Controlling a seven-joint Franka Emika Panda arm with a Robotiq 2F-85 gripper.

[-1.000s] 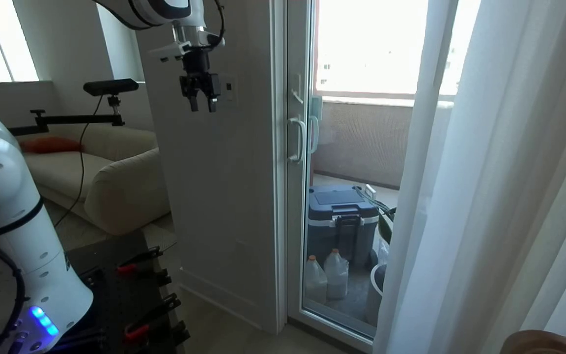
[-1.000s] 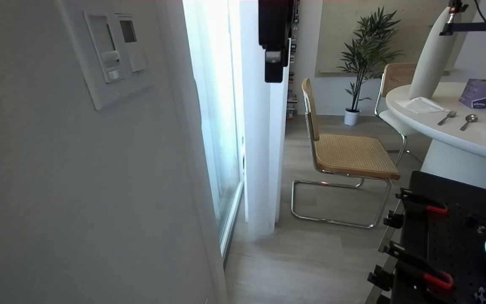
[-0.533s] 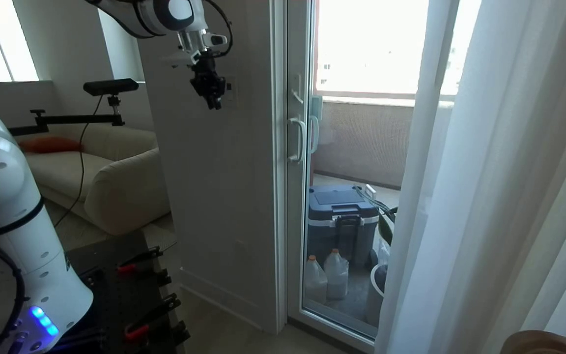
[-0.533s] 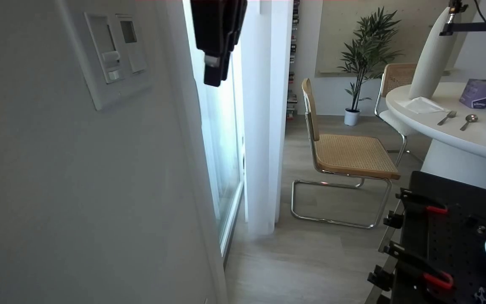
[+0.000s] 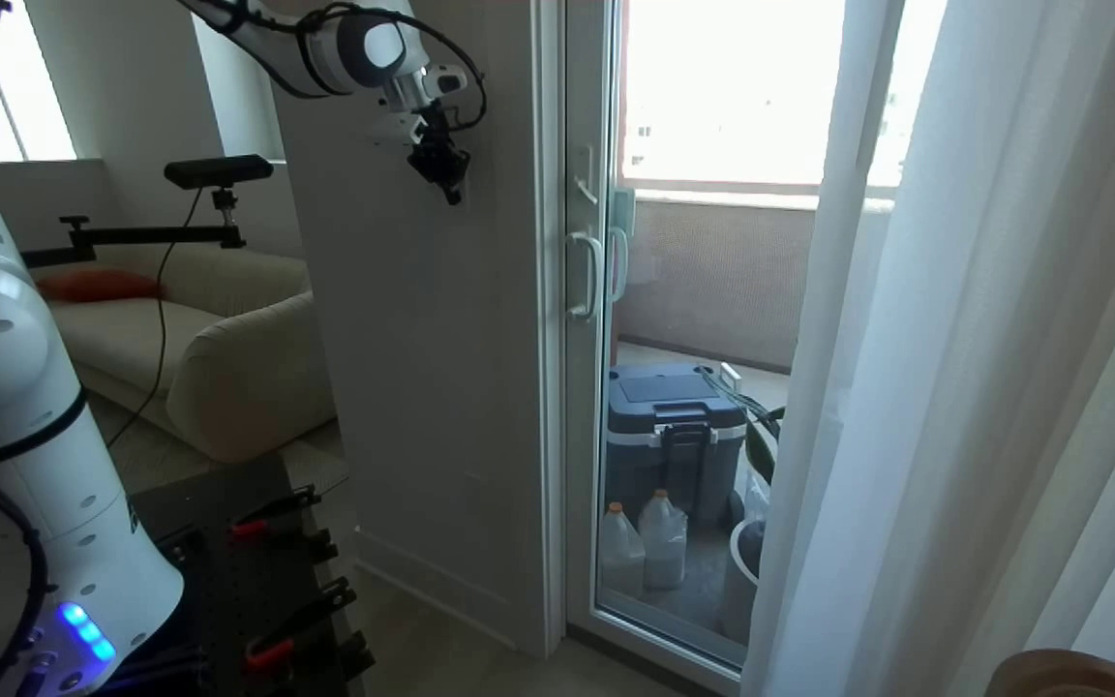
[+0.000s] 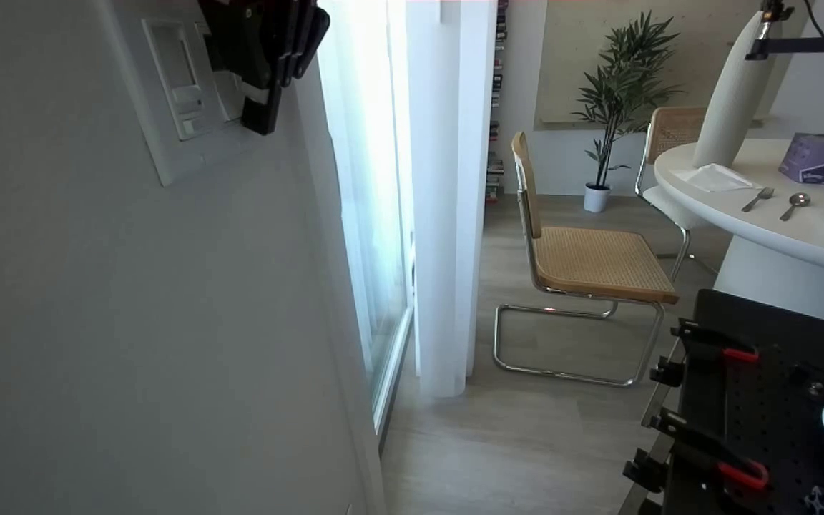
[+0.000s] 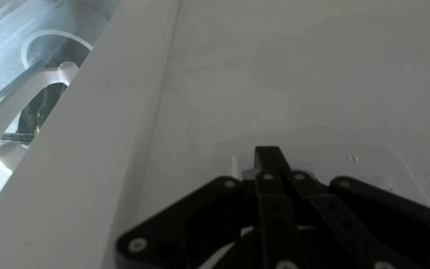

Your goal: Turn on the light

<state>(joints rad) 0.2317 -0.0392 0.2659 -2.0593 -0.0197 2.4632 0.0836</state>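
A white switch plate (image 6: 167,161) is mounted on the wall, with a slider switch (image 6: 174,61) at its left and a second switch (image 6: 231,100) beside it, partly covered by my gripper (image 6: 260,118). My black gripper (image 5: 453,198) is shut with nothing between its fingers, tilted and pointing down in front of the plate. In the wrist view the gripper (image 7: 271,155) has its fingertips pressed together over the pale plate (image 7: 375,166), where a screw (image 7: 352,158) shows. Whether the tips touch the plate I cannot tell. The light itself is out of view.
Close beside the plate are the door frame (image 5: 550,339) and glass door with its handle (image 5: 588,276). A white curtain (image 5: 954,387) hangs past it. A camera on an arm (image 5: 219,172) stands near the sofa (image 5: 257,378). Clamps sit on the black base table (image 6: 777,400).
My gripper's fingers have gone from open to shut. The gripper has turned and moved across toward the wall, now covering part of the switch plate.
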